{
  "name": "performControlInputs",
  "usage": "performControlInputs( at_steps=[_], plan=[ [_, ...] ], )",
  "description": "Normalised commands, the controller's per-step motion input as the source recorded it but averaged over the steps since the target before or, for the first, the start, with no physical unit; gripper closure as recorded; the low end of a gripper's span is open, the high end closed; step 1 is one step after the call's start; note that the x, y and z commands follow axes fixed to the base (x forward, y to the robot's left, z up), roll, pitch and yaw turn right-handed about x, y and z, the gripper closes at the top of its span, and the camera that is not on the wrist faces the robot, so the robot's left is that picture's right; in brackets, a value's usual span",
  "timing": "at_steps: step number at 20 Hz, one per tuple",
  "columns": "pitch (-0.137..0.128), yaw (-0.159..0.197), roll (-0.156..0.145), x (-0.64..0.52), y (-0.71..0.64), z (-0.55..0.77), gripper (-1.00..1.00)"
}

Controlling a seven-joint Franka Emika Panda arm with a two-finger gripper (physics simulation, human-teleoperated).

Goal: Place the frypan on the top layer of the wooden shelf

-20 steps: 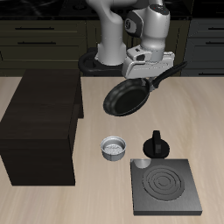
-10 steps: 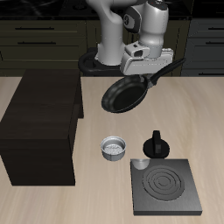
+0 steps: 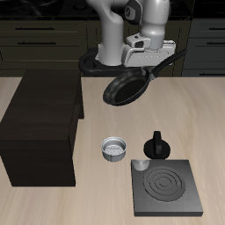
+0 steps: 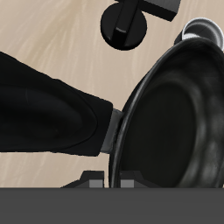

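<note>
The frypan (image 3: 126, 87) is an all-black round pan with a long black handle. It hangs tilted in the air, high above the table, held by its rim. My gripper (image 3: 155, 61) is shut on the rim of the frypan. In the wrist view the frypan (image 4: 175, 122) fills much of the frame, with its thick handle (image 4: 52, 114) running across. The wooden shelf (image 3: 44, 123) is a large dark brown box standing on the table beside and below the pan. Its flat top is bare.
A small silver cup (image 3: 113, 148) stands on the table near the shelf; it also shows in the wrist view (image 4: 203, 31). A black stove knob (image 3: 156, 145) stands beside a flat square burner plate (image 3: 165, 187) near the front edge.
My gripper has lifted the frypan higher and slightly back, with the pan still tilted. Nothing on the table has moved.
</note>
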Motion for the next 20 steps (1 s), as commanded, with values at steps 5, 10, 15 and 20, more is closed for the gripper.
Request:
performControlInputs(
  at_steps=[5,10,15,20],
  plan=[
    [-0.017,-0.033,-0.014,-0.01,-0.09,0.20,1.00],
    [-0.030,0.000,-0.001,0.00,-0.02,0.17,1.00],
    [-0.025,-0.011,-0.009,-0.01,-0.05,0.15,1.00],
    [-0.029,0.006,0.003,-0.01,0.00,0.16,1.00]
  ],
)
